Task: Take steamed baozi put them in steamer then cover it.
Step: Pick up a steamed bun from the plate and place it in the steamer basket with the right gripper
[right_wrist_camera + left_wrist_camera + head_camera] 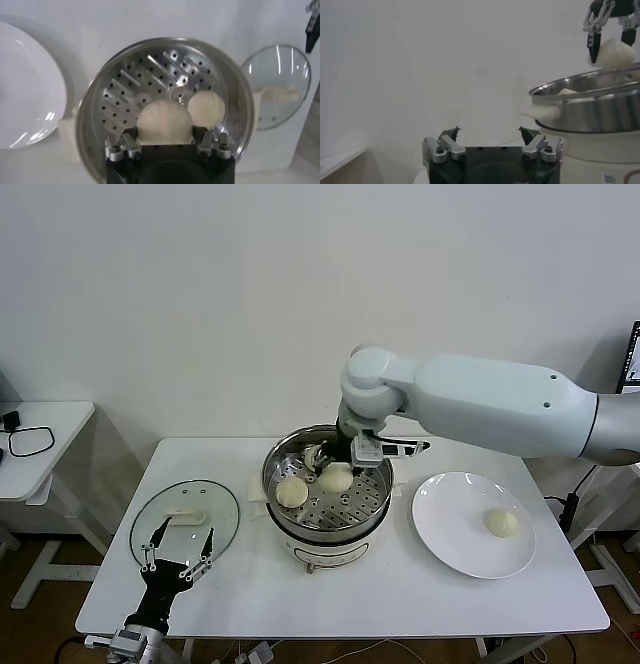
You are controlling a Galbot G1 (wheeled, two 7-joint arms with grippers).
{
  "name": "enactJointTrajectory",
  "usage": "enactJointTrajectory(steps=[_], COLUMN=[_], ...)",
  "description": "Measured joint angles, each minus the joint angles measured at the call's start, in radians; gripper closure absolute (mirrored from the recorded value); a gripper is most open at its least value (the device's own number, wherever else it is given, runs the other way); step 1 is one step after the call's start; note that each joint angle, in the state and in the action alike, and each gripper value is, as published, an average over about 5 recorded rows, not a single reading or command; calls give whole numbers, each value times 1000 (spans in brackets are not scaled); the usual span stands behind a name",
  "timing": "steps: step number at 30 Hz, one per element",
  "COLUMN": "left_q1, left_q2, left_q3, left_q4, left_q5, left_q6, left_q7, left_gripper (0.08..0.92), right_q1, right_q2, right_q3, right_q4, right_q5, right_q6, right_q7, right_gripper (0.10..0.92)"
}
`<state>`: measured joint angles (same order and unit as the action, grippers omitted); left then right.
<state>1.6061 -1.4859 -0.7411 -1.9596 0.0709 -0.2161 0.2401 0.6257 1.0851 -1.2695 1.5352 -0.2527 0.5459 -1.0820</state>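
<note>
While the right claw [338,467] hangs inside the steamer [375,509], it is closed on a steamed baozi [336,478], held just above the perforated tray; the drop spot lies straight below it, with bare tray on the side away from the bun already there. Steamer contents: one baozi [292,492] resting on the tray, just beside the held one on the robot's left. White plate [445,529], on the bench to the right of the steamer: one baozi [502,522] remaining, nearer the right arm. Glass lid [160,514], flat on the bench left of the steamer, white knob up. Left claw [178,556]: fingers spread wide, empty, parked at the lid's near edge, the nearer arm for covering.
</note>
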Motion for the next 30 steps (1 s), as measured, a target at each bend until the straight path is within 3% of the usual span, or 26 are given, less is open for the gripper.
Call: enactJointTrajectory(steps=[30], left_q1=[-2], left_q2=[0], left_q3=[-18], left_q4=[16], left_q5=[-3], left_q6=[-3], left_q7=[5], left_gripper=[177], right_q1=[-107], right_q2=[71], right_q3=[-46], right_q4=[-40], right_q5=[-38], right_q6=[10], right_q7=[15], right_gripper=[276])
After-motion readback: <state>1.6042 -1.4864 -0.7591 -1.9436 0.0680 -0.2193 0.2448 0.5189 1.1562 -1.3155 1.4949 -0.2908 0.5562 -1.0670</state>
